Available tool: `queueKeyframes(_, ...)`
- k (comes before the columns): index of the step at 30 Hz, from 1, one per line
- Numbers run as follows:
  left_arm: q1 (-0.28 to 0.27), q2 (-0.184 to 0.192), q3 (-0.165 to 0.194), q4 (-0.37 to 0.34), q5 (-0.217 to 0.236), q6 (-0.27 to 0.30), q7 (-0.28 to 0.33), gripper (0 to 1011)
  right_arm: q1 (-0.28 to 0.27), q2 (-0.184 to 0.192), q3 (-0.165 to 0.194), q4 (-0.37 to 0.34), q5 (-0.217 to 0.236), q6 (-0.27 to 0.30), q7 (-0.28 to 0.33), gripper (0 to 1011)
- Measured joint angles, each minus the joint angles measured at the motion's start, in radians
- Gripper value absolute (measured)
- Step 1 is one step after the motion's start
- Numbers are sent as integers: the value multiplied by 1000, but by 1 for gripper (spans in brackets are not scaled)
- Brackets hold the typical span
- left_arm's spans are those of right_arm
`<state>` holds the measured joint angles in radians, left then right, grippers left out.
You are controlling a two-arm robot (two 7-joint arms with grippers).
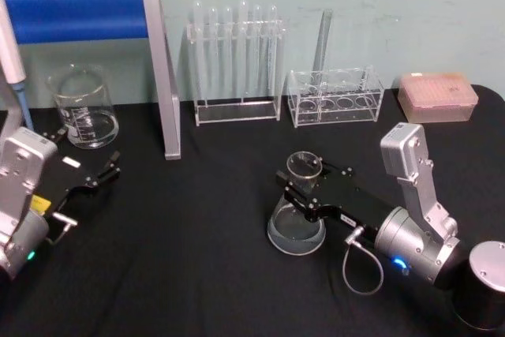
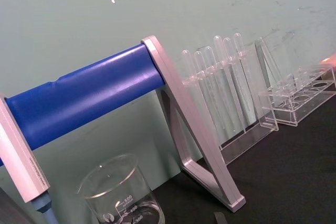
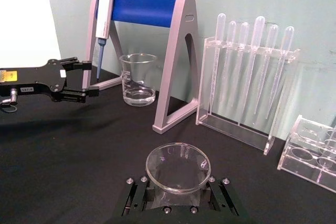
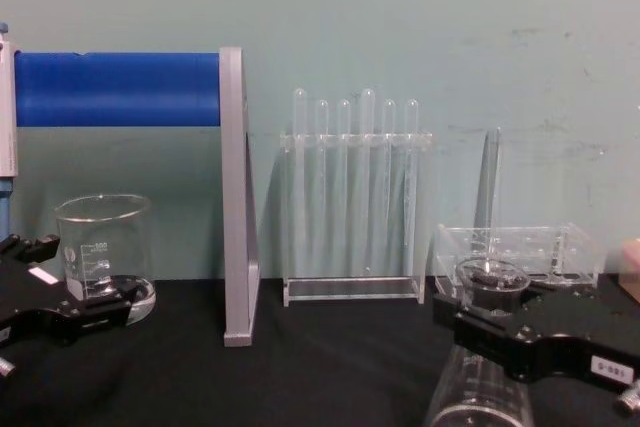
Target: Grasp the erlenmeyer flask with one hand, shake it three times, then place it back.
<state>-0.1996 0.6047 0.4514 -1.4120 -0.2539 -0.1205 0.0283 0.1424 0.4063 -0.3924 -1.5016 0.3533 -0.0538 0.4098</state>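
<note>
Right end effector (image 1: pixel 304 181) closed snug on neck of erlenmeyer flask (image 1: pixel 296 228), flask upright mid-counter (image 1: pixel 197 258). My worry: smooth glass slipping in shake, or swing clipping rack (image 1: pixel 335 100) at 12 o'clock. Left end effector (image 1: pixel 106 173) parked at 9 o'clock, fingers apart.

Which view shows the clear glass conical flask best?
Head view: the clear glass conical flask shows whole, rim to base. Chest view crops its base; right wrist view looks down on its rim.
</note>
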Motion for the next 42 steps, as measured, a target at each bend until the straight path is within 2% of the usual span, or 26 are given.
queueKeyframes(7, 0, 0, 0, 0, 0, 0, 0, 1001, -6, -2, 10, -12, -8, 6, -8, 452)
queueKeyframes(13, 0, 0, 0, 0, 0, 0, 0, 1001, -13, 0, 34, -59, -15, 28, -19, 452)
queueKeyframes(17, 0, 0, 0, 0, 0, 0, 0, 1001, -16, 2, 58, -101, -9, 39, -26, 452)
queueKeyframes(25, 0, 0, 0, 0, 0, 0, 0, 1001, -18, 3, 83, -147, 2, 57, -35, 453)
queueKeyframes(37, 0, 0, 0, 0, 0, 0, 0, 1001, -20, 1, 89, -160, 4, 63, -39, 452)
queueKeyframes(42, 0, 0, 0, 0, 0, 0, 0, 1001, -21, -3, 81, -166, 0, 73, -41, 452)
